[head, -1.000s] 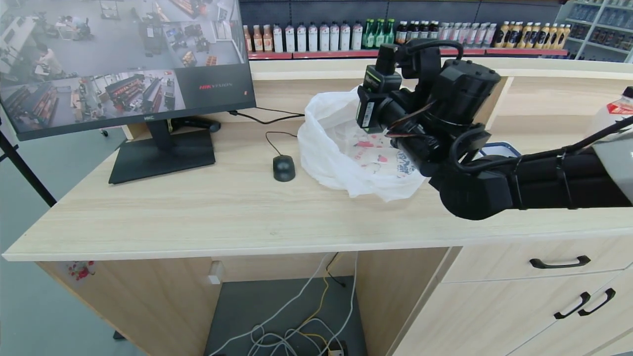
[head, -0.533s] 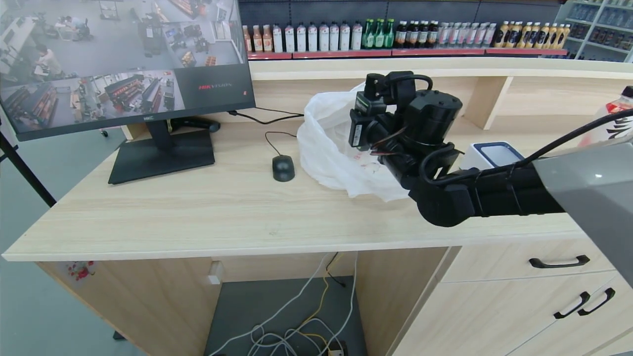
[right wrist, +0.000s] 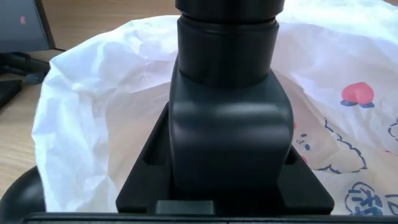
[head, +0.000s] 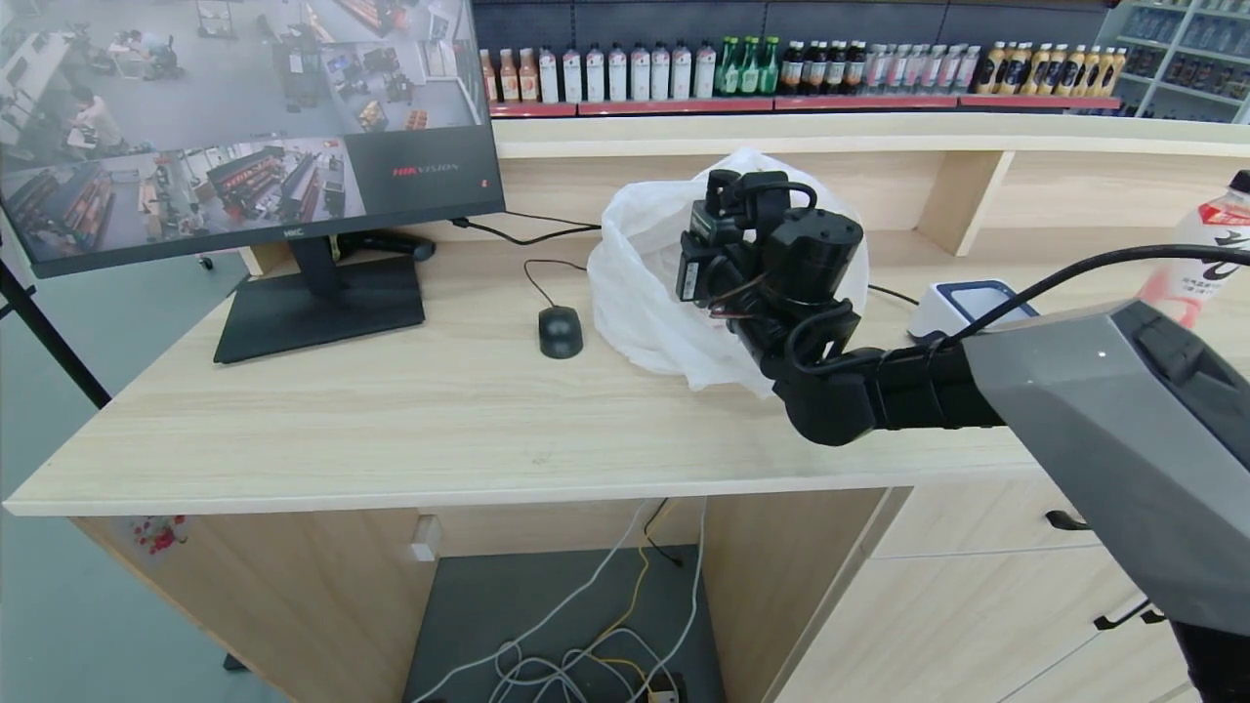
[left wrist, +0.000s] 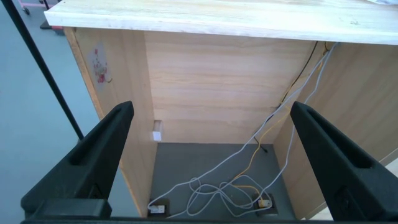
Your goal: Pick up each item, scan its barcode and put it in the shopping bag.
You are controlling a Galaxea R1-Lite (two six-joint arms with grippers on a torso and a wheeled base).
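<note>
Two risks stand out here. The dark item (right wrist: 227,124) hangs at the tip of the right arm, over the mouth of the white shopping bag (head: 635,293). The bag's thin rim is slumped and crumpled, so if the item is let go off-centre it could catch the rim, fold it inward, or tumble onto the worktop (head: 391,420). Second, the bag is light and nothing pins it, so plastic snagging on the wrist could drag or tip it as the arm pulls away. Whether the right pincer (head: 703,256) is clenched on the item I cannot tell, because it merges with the dark shape in the right wrist view. I judge the item to be carried, as nothing else holds it above the bag

The left pincer (left wrist: 211,109) is released, jaws wide apart. It hangs low in front of the worktop, facing the cables (left wrist: 230,186) in the knee space, well apart from the work

A mouse (head: 560,332) lies just beside the bag on the robot's left, and a monitor (head: 244,117) stands farther left. The scanner (head: 962,301) sits on the right, and its lead runs near the bag, where it might be caught. A pale bottle (head: 1206,254) stands at the far right edge, by my guess not yet scanned
</note>
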